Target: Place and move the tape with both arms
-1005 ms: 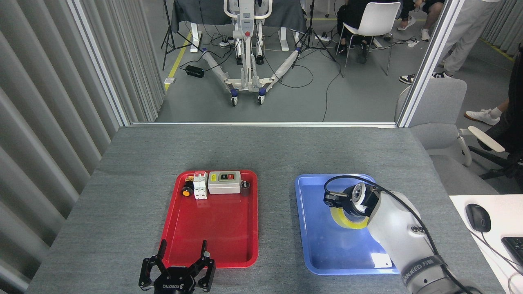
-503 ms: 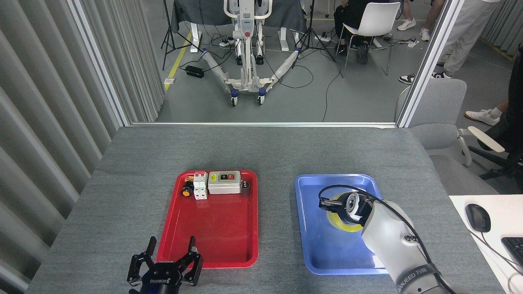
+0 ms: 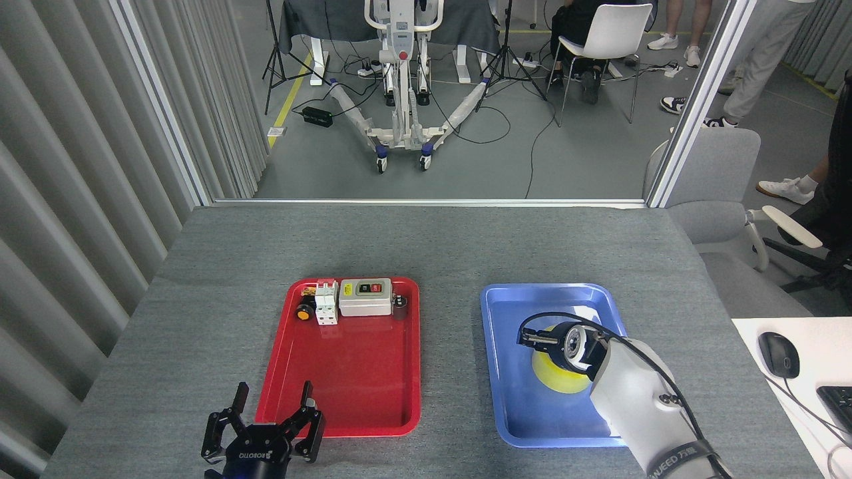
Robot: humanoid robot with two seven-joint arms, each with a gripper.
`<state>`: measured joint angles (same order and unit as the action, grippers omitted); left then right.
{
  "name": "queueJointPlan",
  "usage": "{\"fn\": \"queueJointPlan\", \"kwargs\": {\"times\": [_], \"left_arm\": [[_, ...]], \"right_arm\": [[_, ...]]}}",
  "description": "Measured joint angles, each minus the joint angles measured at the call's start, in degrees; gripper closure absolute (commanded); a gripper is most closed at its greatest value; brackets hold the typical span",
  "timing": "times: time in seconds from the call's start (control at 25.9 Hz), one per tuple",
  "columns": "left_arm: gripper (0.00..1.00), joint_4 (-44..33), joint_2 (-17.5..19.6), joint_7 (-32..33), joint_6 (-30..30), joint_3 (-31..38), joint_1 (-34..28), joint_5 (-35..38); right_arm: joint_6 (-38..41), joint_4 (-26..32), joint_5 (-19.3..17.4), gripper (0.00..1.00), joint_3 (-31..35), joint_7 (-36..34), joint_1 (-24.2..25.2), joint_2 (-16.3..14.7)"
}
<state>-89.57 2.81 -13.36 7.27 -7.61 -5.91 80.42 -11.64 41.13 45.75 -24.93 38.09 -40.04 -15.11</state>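
Note:
The tape (image 3: 556,380) shows as a yellow roll in the middle of the blue tray (image 3: 509,313), mostly covered by my right arm. My right gripper (image 3: 559,347) points down at a slant onto the roll. Its fingers are hidden under the wrist, so I cannot see how they stand or whether they hold the tape. My left gripper (image 3: 271,402) hovers at the table's near edge, just off the near left corner of the red tray (image 3: 346,372). Its black fingers are spread open around nothing.
Switch boxes and small electrical parts (image 3: 353,299) line the red tray's far end. A white desk with a mouse (image 3: 779,354) stands at the right. A grey chair (image 3: 715,193) stands beyond the table's right corner. Glass panels bound the far edge, with people and equipment behind.
My right wrist has come down slightly over the blue tray, and the visible yellow of the tape sits nearer. My left gripper slid left and slightly back, staying open.

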Motion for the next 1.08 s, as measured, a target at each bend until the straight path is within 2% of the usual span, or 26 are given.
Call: {"fn": "queueJointPlan", "kwargs": {"times": [0.15,0.35,0.43,0.54,0.73,0.85,0.97,1.08], "left_arm": [[0.0,0.0,0.0,0.0,-0.1,0.2,-0.1,0.0],[0.0,0.1,0.0,0.0,-0.1,0.3,-0.1,0.0],[0.0,0.2,0.0,0.0,-0.1,0.3,-0.1,0.0],[0.0,0.4,-0.1,0.0,-0.1,0.3,0.0,0.0],[0.0,0.7,-0.1,0.0,-0.1,0.3,0.6,-0.1],[0.0,0.9,-0.1,0.0,-0.1,0.3,0.8,-0.1],[0.0,1.0,-0.1,0.0,0.0,0.3,1.0,-0.1],[0.0,1.3,-0.1,0.0,0.0,0.3,1.2,-0.2]], "right_arm": [[1.2,0.6,0.0,0.28,0.1,-1.3,0.8,-0.1],[3.6,3.4,0.6,0.09,0.3,-4.7,2.5,-0.4],[4.6,5.9,2.1,0.04,1.5,-8.1,4.1,-1.0],[7.0,10.3,8.4,0.02,6.4,-14.3,7.2,-1.4],[16.4,18.7,24.8,0.02,19.3,-26.5,15.3,0.7],[20.0,23.6,32.2,0.01,24.0,-35.5,20.4,1.7],[21.0,27.2,36.7,0.01,25.8,-43.9,24.0,2.0],[20.3,30.7,38.4,0.01,26.9,-48.1,27.8,2.1]]}}
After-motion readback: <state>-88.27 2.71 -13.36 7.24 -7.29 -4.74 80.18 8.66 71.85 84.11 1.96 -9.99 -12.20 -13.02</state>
